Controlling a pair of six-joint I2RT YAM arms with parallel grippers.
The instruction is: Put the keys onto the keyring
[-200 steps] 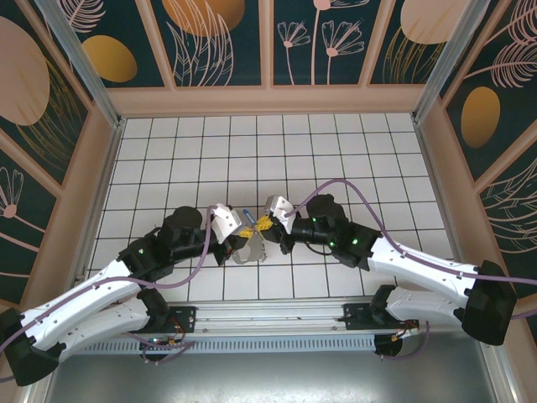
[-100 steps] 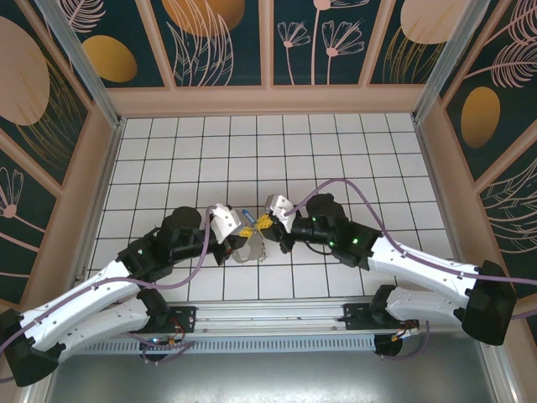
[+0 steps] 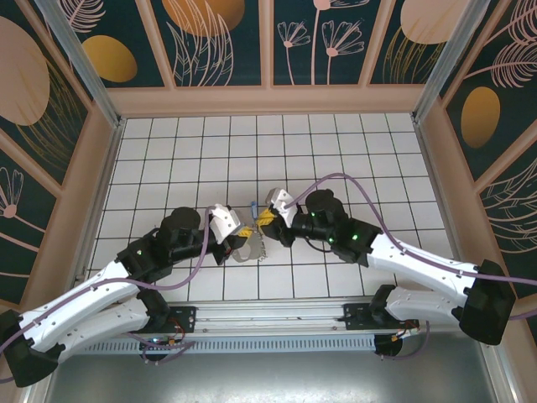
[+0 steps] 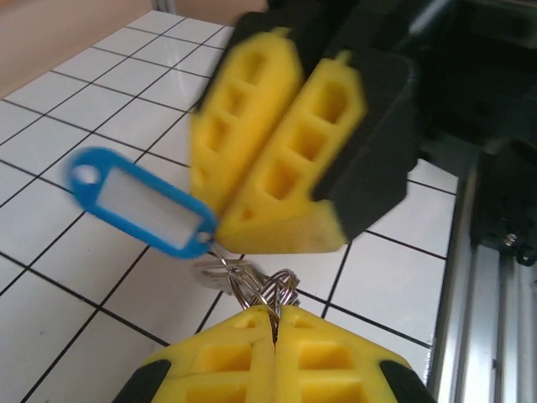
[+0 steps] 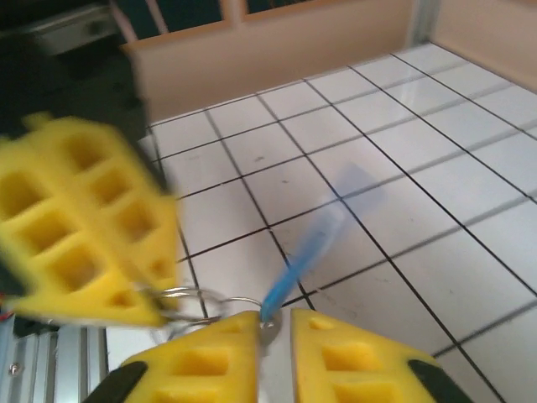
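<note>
The keyring (image 4: 270, 294) is a cluster of silvery wire rings, and my left gripper (image 4: 274, 312) is shut on it at the fingertips. A bright blue tag (image 4: 138, 201) with a white window hangs from the rings, beside a small silvery key (image 4: 216, 273). My right gripper (image 5: 273, 317) is opening at the key's head (image 5: 268, 330), and the blue tag (image 5: 306, 252) sticks up, blurred, from its tips. From above, both grippers meet tip to tip over the mid floor: left gripper (image 3: 247, 225), right gripper (image 3: 263, 220), blue tag (image 3: 253, 206).
A greyish oval thing (image 3: 242, 250) with small silvery bits along its right edge lies just below the grippers. The metal rail (image 3: 268, 317) runs along the near edge. Wooden walls (image 3: 268, 101) ring the white tiled floor (image 3: 352, 159).
The right gripper has edged slightly up. The blue tag has shifted a little right and up. The left arm has barely moved.
</note>
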